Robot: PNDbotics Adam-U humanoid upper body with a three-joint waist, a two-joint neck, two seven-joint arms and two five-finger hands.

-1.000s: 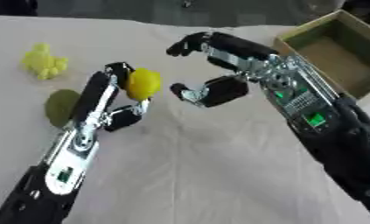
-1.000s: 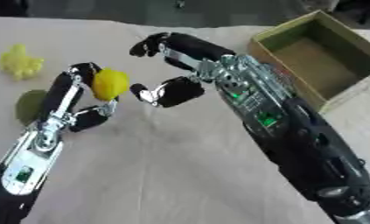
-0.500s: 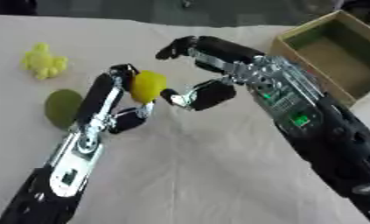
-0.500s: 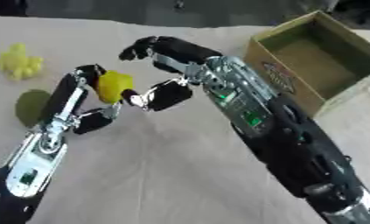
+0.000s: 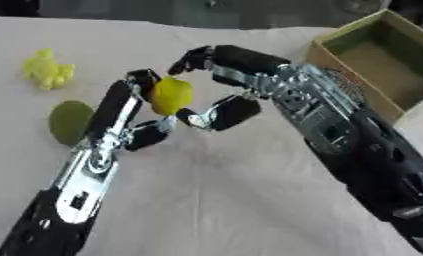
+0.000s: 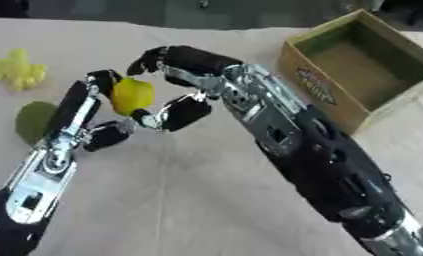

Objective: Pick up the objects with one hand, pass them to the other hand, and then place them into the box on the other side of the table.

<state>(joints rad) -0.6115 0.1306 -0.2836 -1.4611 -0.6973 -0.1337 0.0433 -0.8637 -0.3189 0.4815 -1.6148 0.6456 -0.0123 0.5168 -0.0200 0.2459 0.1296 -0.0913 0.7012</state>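
The left robot hand (image 5: 136, 107) pinches a yellow lemon-like object (image 5: 171, 95) above the surface (image 5: 249, 200). The right robot hand (image 5: 219, 85) is spread around it, fingers above and thumb below. The open box (image 6: 354, 70) stands at the right.

fruit (image 5: 171, 95) between both hands | box (image 5: 377, 70) far right | toy (image 5: 46, 70) far left

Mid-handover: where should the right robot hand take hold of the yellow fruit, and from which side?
Probably its bare right and top faces, coming from the right. The left robot hand cups the yellow fruit from the left and below, so the right robot hand, already open around it, can close there.
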